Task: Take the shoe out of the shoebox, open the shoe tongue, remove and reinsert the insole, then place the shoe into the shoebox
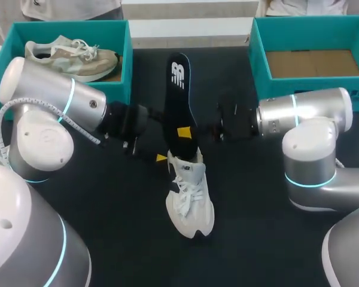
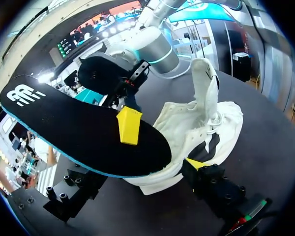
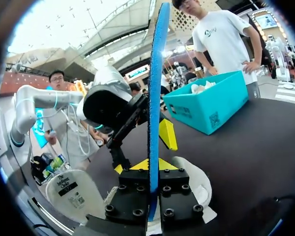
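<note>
A white shoe [image 1: 190, 200] lies on the black table, toe toward me, its tongue [image 2: 205, 78] pulled up. A black insole [image 1: 180, 98] slants up and back out of the shoe's opening. My right gripper [image 1: 200, 130] is shut on the insole's side partway up. In the right wrist view the insole [image 3: 154, 73] stands edge-on between that gripper [image 3: 148, 169]. My left gripper [image 1: 172, 145] is open by the insole's lower part. One fingertip [image 2: 129, 125] is behind the insole, the other fingertip [image 2: 196, 163] is by the shoe's collar [image 2: 187, 132].
A teal box [image 1: 127, 66] at the back left holds a beige and grey shoe [image 1: 72, 57]. A second teal box [image 1: 257, 66] at the back right shows only its cardboard floor. Both arms' bodies flank the white shoe.
</note>
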